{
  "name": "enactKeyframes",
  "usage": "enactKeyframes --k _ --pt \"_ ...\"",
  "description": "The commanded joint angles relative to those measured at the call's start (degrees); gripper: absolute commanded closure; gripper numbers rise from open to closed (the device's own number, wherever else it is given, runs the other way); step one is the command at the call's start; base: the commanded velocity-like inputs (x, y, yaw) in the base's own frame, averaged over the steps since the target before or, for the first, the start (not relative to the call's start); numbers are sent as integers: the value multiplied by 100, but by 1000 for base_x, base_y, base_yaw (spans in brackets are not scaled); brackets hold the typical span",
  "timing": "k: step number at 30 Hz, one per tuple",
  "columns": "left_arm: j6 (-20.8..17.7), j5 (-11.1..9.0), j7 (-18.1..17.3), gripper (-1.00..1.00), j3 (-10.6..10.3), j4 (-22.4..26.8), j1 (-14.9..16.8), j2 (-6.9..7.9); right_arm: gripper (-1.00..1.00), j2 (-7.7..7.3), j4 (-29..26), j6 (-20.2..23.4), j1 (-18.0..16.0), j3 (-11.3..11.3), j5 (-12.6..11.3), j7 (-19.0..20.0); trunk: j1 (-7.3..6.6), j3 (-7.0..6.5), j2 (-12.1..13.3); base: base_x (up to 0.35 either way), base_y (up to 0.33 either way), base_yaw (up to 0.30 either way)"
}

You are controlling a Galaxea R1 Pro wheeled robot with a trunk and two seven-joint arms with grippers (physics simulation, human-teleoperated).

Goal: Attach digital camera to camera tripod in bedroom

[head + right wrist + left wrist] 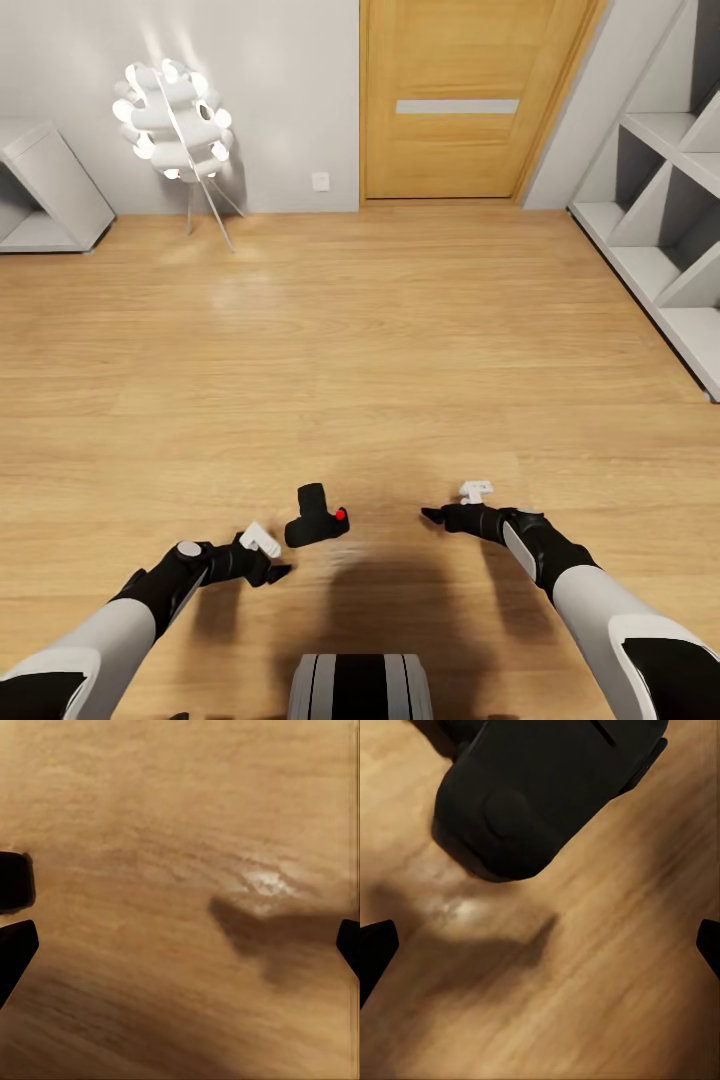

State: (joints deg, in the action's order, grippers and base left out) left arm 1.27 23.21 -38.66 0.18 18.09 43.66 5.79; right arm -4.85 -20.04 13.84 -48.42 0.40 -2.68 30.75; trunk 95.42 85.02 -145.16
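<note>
The digital camera (pixel 317 516), a small black box with a red dot, lies on the light wood floor just ahead of my base. In the left wrist view it looms large and dark (pixel 540 787) beyond the fingertips. My left gripper (pixel 274 572) (pixel 540 945) hovers low, a little to the camera's near left, open and holding nothing. My right gripper (pixel 432 516) (pixel 180 945) hangs open over bare floor to the camera's right, about a hand's width away. The camera tripod is out of view.
A white sculptural floor lamp (pixel 176 118) on thin metal legs stands by the far wall. A closed wood door (pixel 458 100) is straight ahead. White cube shelves (pixel 665 210) line the right side, and a grey angled unit (pixel 45 190) sits far left.
</note>
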Motion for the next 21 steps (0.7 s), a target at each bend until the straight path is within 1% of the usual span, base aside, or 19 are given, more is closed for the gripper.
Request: enactKeyframes --k 1,2,7,8,11,13,17,18,19,20,21 --pt "15 27 -3 -100 5 14 0 -13 -100 -1 -14 44 0 2 -32 -43 -1 3 -1 0 0 0" --pt "66 7 15 -100 9 25 2 -40 -100 -3 -84 -4 0 -6 -55 -133 -1 3 -1 0 0 0" --pt "353 -32 22 -100 27 55 1 -69 -100 -6 -134 -172 -1 -11 -65 -161 -1 3 -1 0 0 0" --pt "594 -43 29 -100 43 87 2 -79 -100 -9 -150 -289 -1 -13 -71 -181 -1 3 -1 0 0 0" --pt "661 -44 52 -100 48 109 2 -79 -100 -13 -151 -330 -1 -13 -73 -188 -1 3 -1 0 0 0" --pt "688 -44 139 -100 48 116 3 -78 -100 -14 -146 -343 -1 -13 -74 -190 -1 3 -1 0 0 0" --pt "718 -33 490 -100 33 120 3 -74 -100 -15 -140 -352 -1 -12 -74 -191 -1 3 -1 0 0 0" --pt "724 -4 657 -100 14 122 3 -72 -100 -16 -134 -353 -1 -13 -74 -195 -1 3 -1 0 0 0" --pt "726 9 733 -100 4 122 3 -69 -100 -16 -130 -354 -1 -13 -74 -196 -1 3 -1 0 0 0" --pt "804 49 954 -100 -27 177 2 -53 -100 -16 -117 -353 -1 -10 -74 -199 -1 3 -1 0 0 0" --pt "902 63 989 -100 -35 215 2 -35 -100 -16 -113 -354 -1 -8 -74 -200 -1 3 -1 0 0 0"
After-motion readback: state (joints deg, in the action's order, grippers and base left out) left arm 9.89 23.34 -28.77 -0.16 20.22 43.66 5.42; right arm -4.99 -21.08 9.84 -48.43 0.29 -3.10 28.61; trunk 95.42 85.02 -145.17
